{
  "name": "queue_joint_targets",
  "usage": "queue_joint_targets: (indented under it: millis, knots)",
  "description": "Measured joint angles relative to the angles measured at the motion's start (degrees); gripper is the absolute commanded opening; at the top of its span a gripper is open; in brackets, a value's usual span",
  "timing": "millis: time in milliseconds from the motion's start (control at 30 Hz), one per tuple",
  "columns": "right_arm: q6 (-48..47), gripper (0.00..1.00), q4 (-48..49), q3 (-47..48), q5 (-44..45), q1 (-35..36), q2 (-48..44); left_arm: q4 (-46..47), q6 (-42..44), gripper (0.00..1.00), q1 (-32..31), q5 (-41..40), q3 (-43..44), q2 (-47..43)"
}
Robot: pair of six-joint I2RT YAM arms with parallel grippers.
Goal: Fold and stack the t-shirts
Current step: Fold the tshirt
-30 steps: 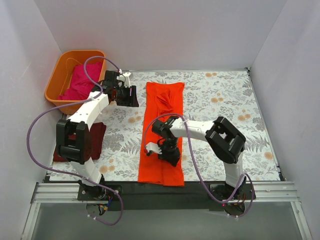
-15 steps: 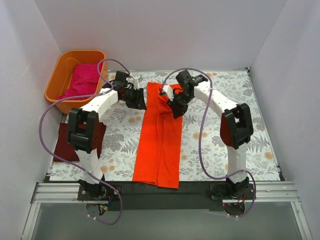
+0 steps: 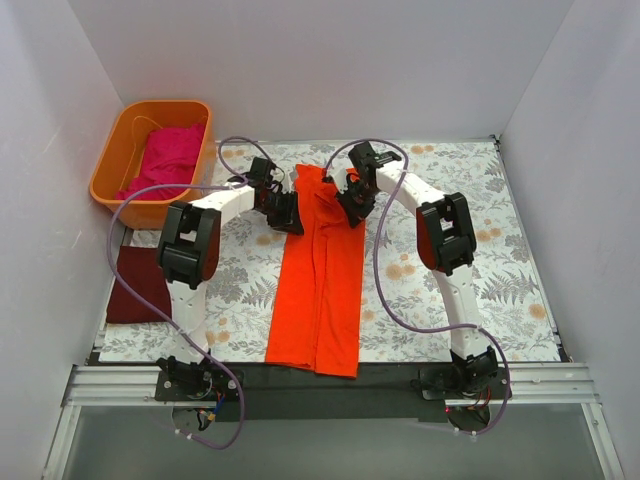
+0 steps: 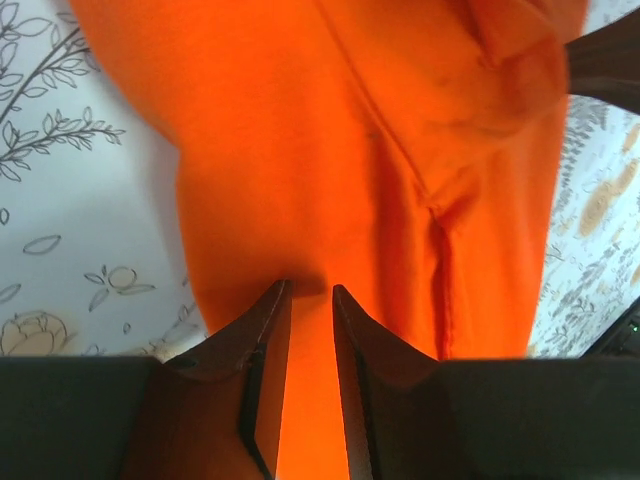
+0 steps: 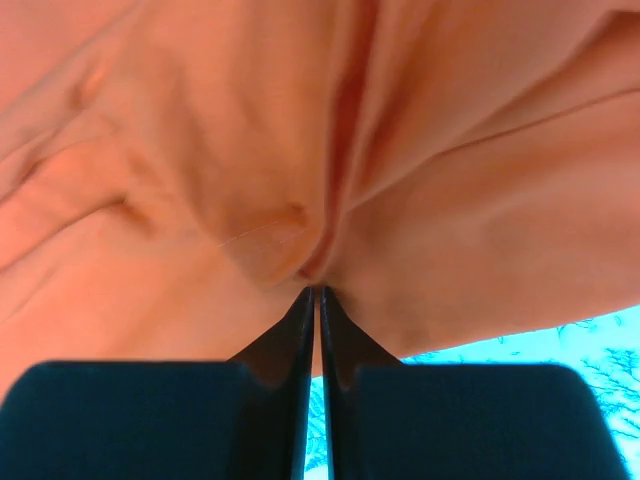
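Down the middle of the floral table lies the orange-red t-shirt, folded lengthwise into a long strip that runs from the far side to the near edge, where its hem reaches the dark border. At the strip's far end both arms meet the cloth. The left gripper sits on the far-left edge of the shirt and the right gripper on the far-right edge, with the bunched, creased fabric between them. From the left wrist camera, the left gripper has its dark fingers set narrow, and orange cloth fills the slim gap between them. From the right wrist camera, the right gripper has its fingers pressed together, the tips pinching a small pucker of the shirt. Well apart on the left side of the table, the maroon t-shirt lies folded flat near the left wall. At the far left corner, the magenta t-shirt lies crumpled inside the orange tub.
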Motion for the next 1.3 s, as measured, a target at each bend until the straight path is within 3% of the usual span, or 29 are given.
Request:
queue_joint_targets:
  millis: [200, 467, 767, 833, 967, 1067, 1100, 1167, 1233, 1267, 1300]
  knots:
    - [2.60, 0.09, 2.69, 4.13, 4.31, -0.52, 2.60, 0.92, -1.07, 0.20, 0.17, -0.61, 2.47, 3.10]
    - [3.58, 0.11, 11.30, 7.96, 10.84, -1.77, 5.51, 1.88, -1.18, 0.20, 1.70, -1.53, 12.46, 9.66]
    - [3.41, 0.23, 20.13, 11.89, 15.47, -2.75, 9.27, 2.67, -1.36, 0.23, 3.39, -2.21, 22.99, 16.44]
    - [3.28, 0.29, 21.59, 12.15, 16.70, -2.73, 9.62, 2.86, -1.79, 0.28, 3.67, -1.33, 23.54, 16.76]
    - [3.17, 0.53, 23.21, 12.20, 18.32, -2.89, 9.66, 3.54, -2.14, 0.39, 3.96, -0.04, 23.52, 16.61]
    - [3.67, 0.62, 23.54, 11.93, 16.68, -3.23, 8.81, 3.72, -0.98, 0.45, 3.96, 0.15, 23.45, 15.80]
    - [3.82, 0.71, 23.41, 11.67, 15.61, -3.32, 8.02, 3.61, -0.46, 0.51, 4.02, 0.13, 23.45, 15.37]
    - [4.44, 0.71, 23.58, 10.34, 13.38, -3.56, 4.74, 3.52, 1.31, 0.60, 4.20, -0.04, 23.34, 13.51]
    - [4.94, 0.74, 24.30, 8.44, 11.50, -3.65, -0.04, 3.45, 3.43, 0.77, 4.31, -0.33, 22.40, 9.70]
    - [4.90, 0.78, 25.22, 6.58, 10.34, -3.63, -3.65, 3.52, 4.66, 0.78, 4.31, -0.31, 21.84, 7.08]
    - [4.59, 0.92, 25.92, 4.83, 9.18, -3.63, -7.50, 3.85, 5.86, 0.79, 4.35, -0.17, 21.14, 4.17]
